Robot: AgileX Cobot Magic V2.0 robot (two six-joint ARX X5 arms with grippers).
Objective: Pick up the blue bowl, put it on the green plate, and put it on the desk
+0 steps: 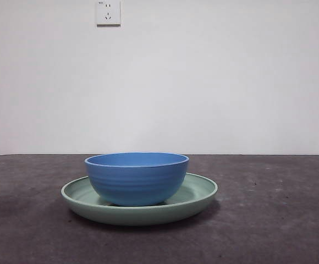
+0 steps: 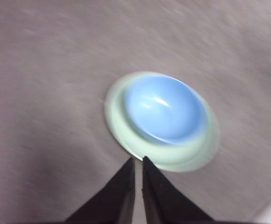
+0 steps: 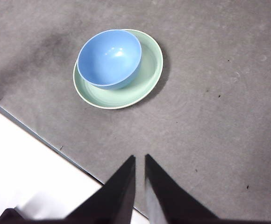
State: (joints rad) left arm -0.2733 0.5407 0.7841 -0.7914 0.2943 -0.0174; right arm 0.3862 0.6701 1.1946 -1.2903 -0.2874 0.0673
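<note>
The blue bowl (image 1: 136, 179) stands upright inside the green plate (image 1: 198, 193), which rests on the dark speckled desk (image 1: 275, 220). Both show in the left wrist view, bowl (image 2: 166, 109) on plate (image 2: 121, 126), blurred by motion. The right wrist view shows the bowl (image 3: 110, 57) sitting toward one side of the plate (image 3: 147, 77). My left gripper (image 2: 138, 161) moves high above the desk, well away from the plate, shut and empty. High over the desk and well away from the plate, my right gripper (image 3: 140, 158) is shut and empty too. Neither arm appears in the front view.
A white wall with a power socket (image 1: 108, 12) rises behind the desk. In the right wrist view the desk's edge (image 3: 42, 140) runs diagonally, with a white floor area (image 3: 28, 177) beyond it.
</note>
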